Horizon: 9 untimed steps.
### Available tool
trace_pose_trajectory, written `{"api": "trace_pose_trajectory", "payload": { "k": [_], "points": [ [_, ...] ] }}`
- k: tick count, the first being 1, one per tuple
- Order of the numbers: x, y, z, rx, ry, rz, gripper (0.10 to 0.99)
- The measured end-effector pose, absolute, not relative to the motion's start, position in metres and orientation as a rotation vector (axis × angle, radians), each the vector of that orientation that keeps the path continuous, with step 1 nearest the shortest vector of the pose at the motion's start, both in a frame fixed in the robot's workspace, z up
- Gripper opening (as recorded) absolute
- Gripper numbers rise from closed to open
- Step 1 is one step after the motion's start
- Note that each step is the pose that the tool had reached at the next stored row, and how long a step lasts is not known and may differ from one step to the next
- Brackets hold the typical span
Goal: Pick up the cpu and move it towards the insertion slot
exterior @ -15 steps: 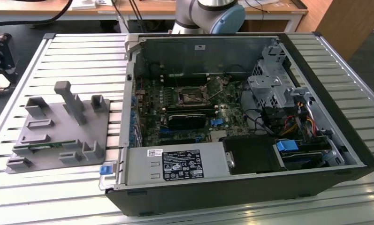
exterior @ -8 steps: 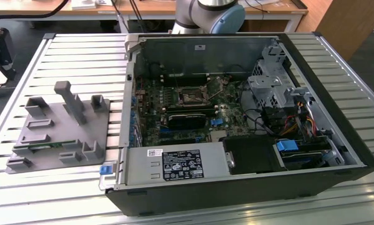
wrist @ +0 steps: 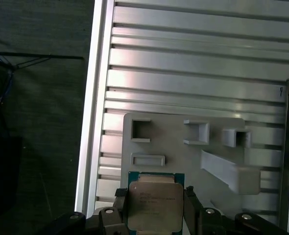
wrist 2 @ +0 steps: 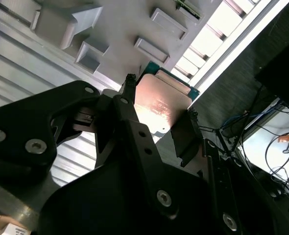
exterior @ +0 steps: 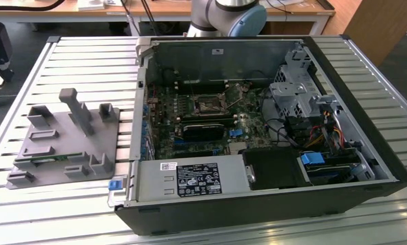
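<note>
The gripper (wrist: 155, 215) points down over the grey holder plate (wrist: 183, 147) on the slatted table (wrist: 183, 63). Its two black fingers (wrist 2: 132, 117) pinch the cpu (wrist 2: 160, 105) by opposite edges. Beyond the fingertips lie the plate's rectangular pockets. The insertion slot (exterior: 209, 105) sits on the motherboard inside the open computer case (exterior: 366, 127) beside the plate.
</note>
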State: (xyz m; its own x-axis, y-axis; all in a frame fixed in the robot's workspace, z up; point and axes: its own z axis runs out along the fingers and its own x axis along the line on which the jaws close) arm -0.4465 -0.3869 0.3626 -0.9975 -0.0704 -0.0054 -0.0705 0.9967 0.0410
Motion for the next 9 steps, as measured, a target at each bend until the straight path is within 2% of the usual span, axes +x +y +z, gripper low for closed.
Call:
{"api": "trace_pose_trajectory", "payload": {
  "k": [9],
  "points": [
    [-0.446, -0.386, 0.377, -0.111, 3.135, 0.061, 0.541]
  ]
}}
